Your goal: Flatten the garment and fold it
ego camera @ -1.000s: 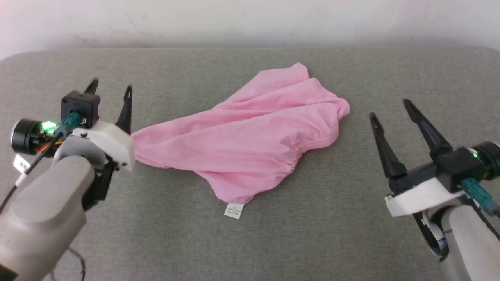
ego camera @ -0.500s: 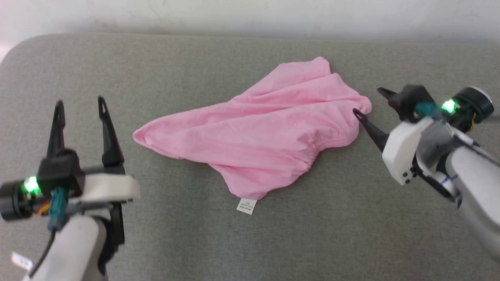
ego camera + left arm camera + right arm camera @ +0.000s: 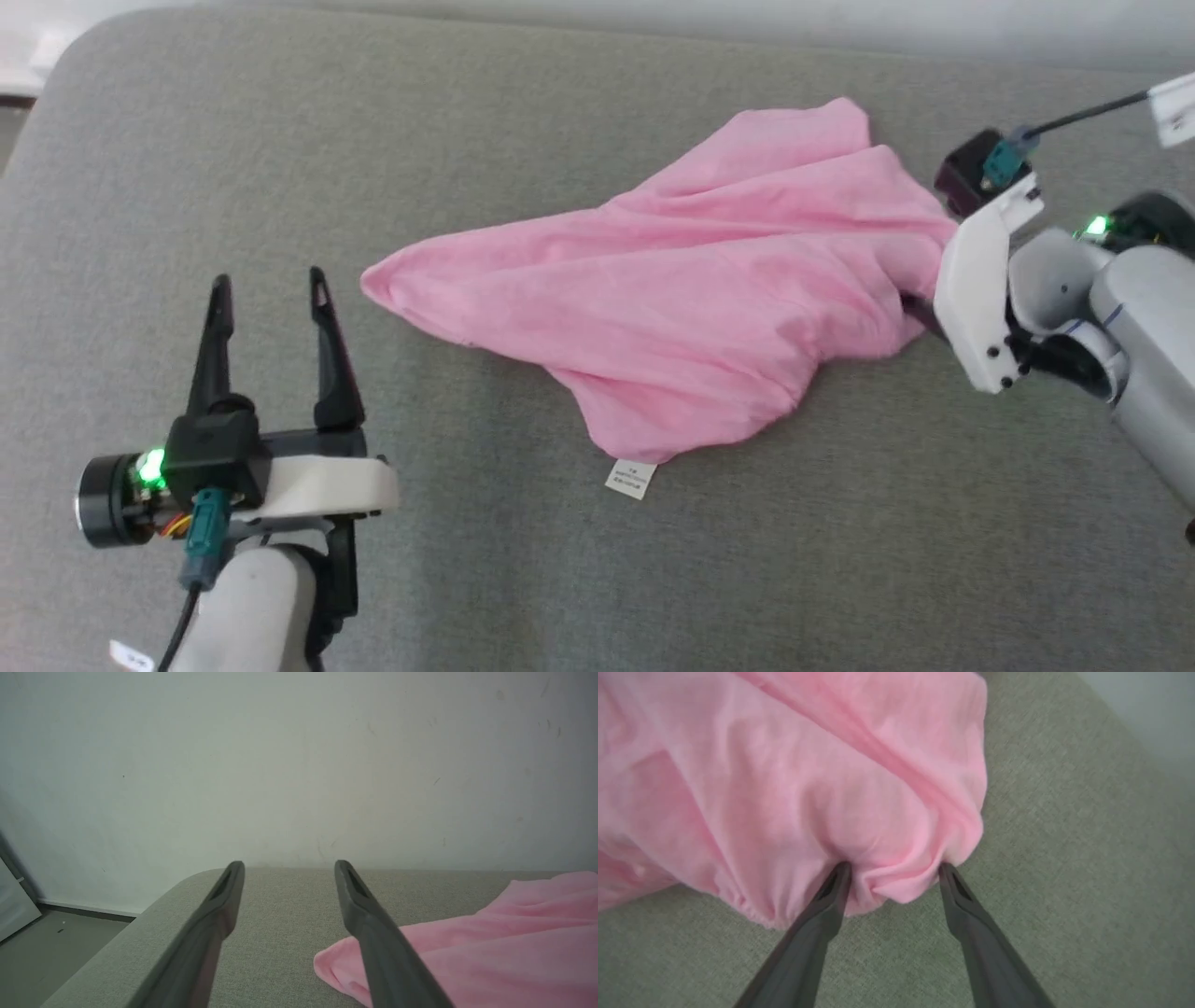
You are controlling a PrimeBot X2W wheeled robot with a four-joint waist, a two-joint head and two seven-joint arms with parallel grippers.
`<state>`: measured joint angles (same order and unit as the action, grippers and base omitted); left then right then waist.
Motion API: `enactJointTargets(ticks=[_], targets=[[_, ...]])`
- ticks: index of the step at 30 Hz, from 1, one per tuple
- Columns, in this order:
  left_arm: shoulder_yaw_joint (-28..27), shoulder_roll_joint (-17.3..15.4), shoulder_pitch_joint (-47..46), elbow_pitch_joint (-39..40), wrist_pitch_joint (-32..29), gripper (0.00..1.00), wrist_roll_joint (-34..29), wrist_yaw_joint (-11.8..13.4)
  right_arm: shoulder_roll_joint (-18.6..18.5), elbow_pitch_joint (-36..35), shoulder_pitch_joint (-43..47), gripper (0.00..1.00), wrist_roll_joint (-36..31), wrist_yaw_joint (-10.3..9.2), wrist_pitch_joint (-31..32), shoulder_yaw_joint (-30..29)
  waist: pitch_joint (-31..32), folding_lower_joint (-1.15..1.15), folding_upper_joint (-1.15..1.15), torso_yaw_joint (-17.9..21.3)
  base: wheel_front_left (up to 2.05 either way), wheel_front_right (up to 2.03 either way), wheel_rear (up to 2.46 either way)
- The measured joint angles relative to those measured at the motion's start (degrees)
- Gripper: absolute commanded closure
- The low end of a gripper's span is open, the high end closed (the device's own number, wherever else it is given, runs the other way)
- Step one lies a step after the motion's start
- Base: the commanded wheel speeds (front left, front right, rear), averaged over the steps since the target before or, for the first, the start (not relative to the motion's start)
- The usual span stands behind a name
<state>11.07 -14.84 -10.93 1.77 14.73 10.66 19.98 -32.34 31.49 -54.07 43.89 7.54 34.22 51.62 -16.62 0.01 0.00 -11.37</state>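
Right gripper (image 3: 894, 870) has advanced: jaws wide, tips now pressing into the gathered edge of the pink garment (image 3: 691, 280), nothing clamped. Left gripper (image 3: 269, 280) has pulled back, wide, garment corner ahead-right. Flattening grasp likely next

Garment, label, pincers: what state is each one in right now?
Garment: crumpled, unfolded, lying on the grey cushion.
Label: flat on the cushion, beyond the garment's near edge.
Left pincer: open, empty, clear of the garment.
Right pincer: open, tips against the garment's bunched edge, unclamped.
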Motion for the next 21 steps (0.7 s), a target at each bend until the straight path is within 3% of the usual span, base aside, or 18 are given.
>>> enactJointTargets(ticks=[7,8,9,13,21], targets=[[-3.05,3.22,-0.19,-0.91,0.0,0.0,-2.82,-3.12,1.91,3.82,-0.36,0.0,4.13,-0.1,-2.86,5.84,-1.95,-0.01,0.0,-1.49,0.0,0.0,0.0],[-3.68,3.48,-0.19,-1.1,0.0,0.0,-3.2,-3.52,1.66,3.9,-0.81,0.67,4.15,-0.08,-4.17,6.62,-1.99,0.0,0.0,-1.36,0.0,0.0,0.0],[-4.09,3.71,-0.19,-1.23,0.0,0.0,-3.55,-3.92,1.54,4.13,-1.09,1.0,4.2,-0.04,-5.63,7.17,-1.96,0.0,0.0,-1.2,0.0,0.0,0.0],[-5.92,3.91,0.05,-1.52,0.0,0.0,-4.54,-5.34,0.43,3.61,-2.03,1.0,5.09,0.01,-10.42,9.27,-1.16,0.01,0.0,-0.19,0.0,0.0,0.0],[-7.28,5.5,0.46,-1.18,0.0,0.0,-5.99,-7.43,-9.95,-4.03,-9.57,1.0,9.25,0.01,-11.54,9.47,0.28,-0.02,0.0,2.22,0.0,0.0,0.0]])
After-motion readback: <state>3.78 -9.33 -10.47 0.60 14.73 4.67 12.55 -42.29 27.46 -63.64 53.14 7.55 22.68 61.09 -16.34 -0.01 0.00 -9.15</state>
